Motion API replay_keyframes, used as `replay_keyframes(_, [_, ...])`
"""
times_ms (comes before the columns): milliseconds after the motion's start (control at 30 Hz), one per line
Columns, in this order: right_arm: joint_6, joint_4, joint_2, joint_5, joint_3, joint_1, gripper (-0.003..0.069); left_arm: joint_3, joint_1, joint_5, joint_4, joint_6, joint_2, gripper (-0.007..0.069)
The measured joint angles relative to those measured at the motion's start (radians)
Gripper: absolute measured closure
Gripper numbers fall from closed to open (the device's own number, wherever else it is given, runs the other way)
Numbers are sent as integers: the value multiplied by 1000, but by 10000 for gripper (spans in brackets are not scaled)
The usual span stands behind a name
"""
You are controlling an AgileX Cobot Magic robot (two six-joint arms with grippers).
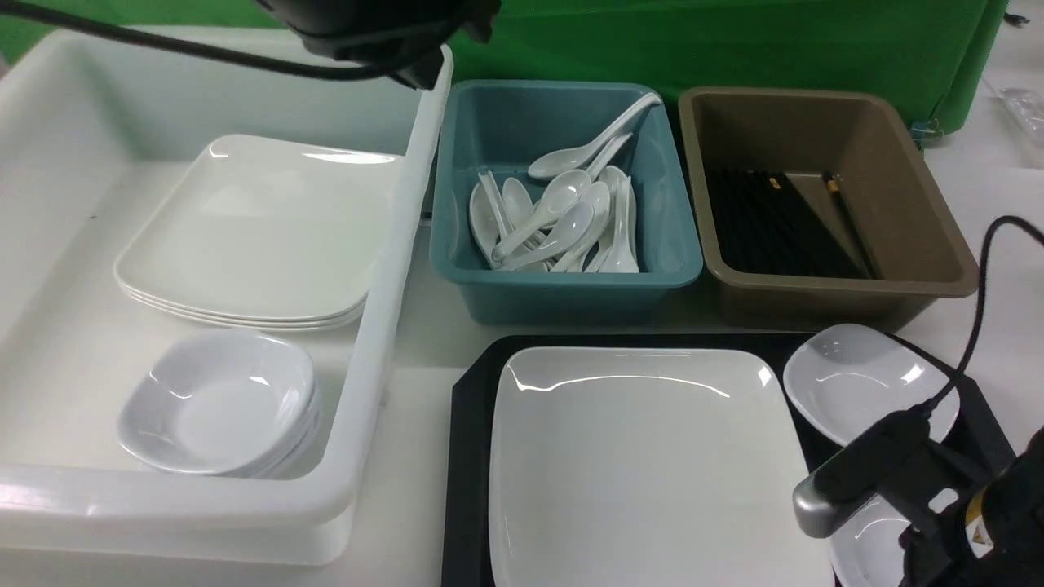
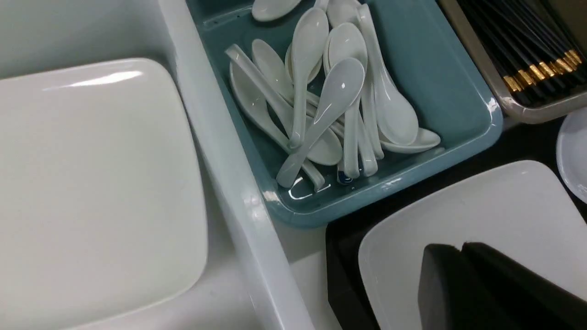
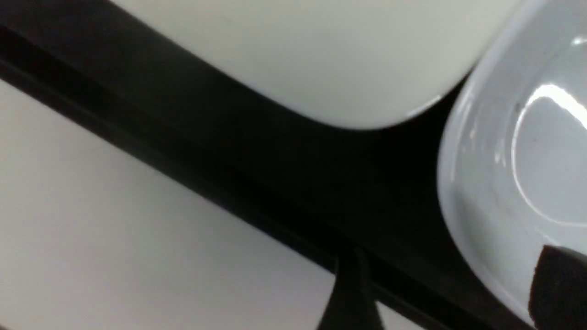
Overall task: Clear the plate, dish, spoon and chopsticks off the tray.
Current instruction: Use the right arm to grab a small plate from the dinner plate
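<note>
Front view shows us the plate [image 1: 644, 465], a far dish [image 1: 864, 383] and a near dish [image 1: 866, 558] on the tray [image 1: 469, 456]. We judge the near dish is not yet in hand: the right gripper [image 3: 447, 256] straddles its rim, 2 jaws apart, while the left gripper [image 2: 461, 250] hangs high, jaws together, empty. Next we must pinch the rim and lift level.

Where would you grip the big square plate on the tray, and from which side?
Probably the raised rim at the left edge of the plate, coming from the robot's left. It lies flat, so only the rim offers a pinch. The tray shows a bare strip there, while two small dishes crowd the right edge.
</note>
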Motion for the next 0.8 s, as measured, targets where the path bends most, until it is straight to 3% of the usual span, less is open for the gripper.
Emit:
replay_keyframes(333, [123, -157, 163, -112, 1, 2, 148, 187, 12, -29, 68, -30, -147, 615])
replay_keyframes(400, [139, -177, 182, -114, 1, 2, 193, 214, 29, -29, 55, -42, -170, 615])
replay_keyframes(500, [151, -203, 182, -119, -3, 6, 402, 246, 85, -26, 18, -44, -200, 615])
replay_keyframes(700, [173, -216, 125, -101, -13, 9, 471, 261, 168, -3, -1, -46, -219, 615])
replay_keyframes(800, [185, -210, 50, -39, -49, 9, 566, 266, 210, 7, -2, -47, -227, 615])
